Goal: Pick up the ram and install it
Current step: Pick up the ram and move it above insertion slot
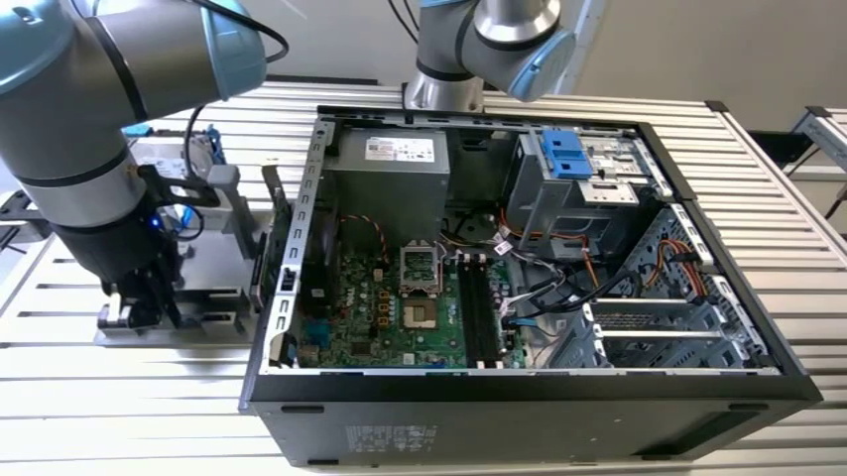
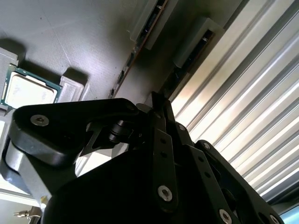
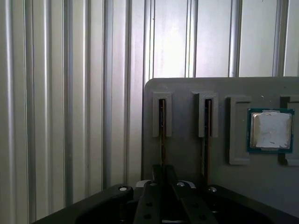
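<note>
Two ram sticks stand on edge in the slots of a grey holder block (image 3: 187, 91). The ram (image 3: 162, 126) in the outer slot runs straight into my gripper (image 3: 164, 170), whose two black fingers are pressed together on its thin edge. That same ram (image 2: 140, 42) leads down to the gripper (image 2: 159, 100) in the second wrist view. In the exterior view the gripper (image 1: 139, 305) is low over the holder block (image 1: 198, 322), at the exterior view's left of the open computer case (image 1: 530, 397). The dark memory slots (image 1: 479, 312) lie on the green motherboard inside the case.
A second ram stick (image 3: 205, 133) stands in the neighbouring slot, and a square silver processor (image 3: 272, 130) lies beside it. A silver drive with blue clips (image 1: 170, 149) sits behind the block. A second robot arm (image 1: 490, 40) stands behind the case. The table is ribbed aluminium.
</note>
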`<state>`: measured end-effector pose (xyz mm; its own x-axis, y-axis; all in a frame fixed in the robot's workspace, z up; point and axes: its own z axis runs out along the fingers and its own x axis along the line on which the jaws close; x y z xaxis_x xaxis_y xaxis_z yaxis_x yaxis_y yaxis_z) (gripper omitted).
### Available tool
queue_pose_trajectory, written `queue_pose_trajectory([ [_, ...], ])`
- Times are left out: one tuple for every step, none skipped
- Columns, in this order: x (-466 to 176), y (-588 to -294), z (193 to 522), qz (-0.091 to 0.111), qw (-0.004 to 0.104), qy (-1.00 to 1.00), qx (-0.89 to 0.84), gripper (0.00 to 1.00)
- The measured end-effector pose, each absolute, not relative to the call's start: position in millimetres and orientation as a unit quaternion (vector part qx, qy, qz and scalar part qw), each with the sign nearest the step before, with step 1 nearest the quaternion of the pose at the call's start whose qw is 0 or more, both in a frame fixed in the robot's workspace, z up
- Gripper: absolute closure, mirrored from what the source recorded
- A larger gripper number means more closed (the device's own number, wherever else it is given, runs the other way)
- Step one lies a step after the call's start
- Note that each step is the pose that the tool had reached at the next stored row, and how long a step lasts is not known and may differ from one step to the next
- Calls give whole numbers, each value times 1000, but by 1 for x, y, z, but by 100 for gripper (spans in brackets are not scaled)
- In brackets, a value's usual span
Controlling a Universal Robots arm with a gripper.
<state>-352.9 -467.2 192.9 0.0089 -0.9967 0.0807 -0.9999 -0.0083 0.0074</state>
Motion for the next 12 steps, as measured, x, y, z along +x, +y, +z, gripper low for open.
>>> queue_pose_trajectory([
  [-353,-467,194,26,31,-703,710,100],
  [-353,-467,195,26,31,-703,710,100],
  [-353,-467,195,26,31,-703,710,100],
  [-353,-467,196,26,31,-703,710,100],
  [-353,-467,197,26,31,-703,710,100],
  [-353,-467,198,26,31,-703,710,100],
  [-353,-467,199,26,31,-703,710,100],
  [-353,-467,199,26,31,-703,710,100],
  [-353,-467,200,26,31,-703,710,100],
  [-353,-467,201,26,31,-703,710,100],
  [-353,-467,202,26,31,-703,710,100],
  [-353,-467,203,26,31,-703,710,100],
])
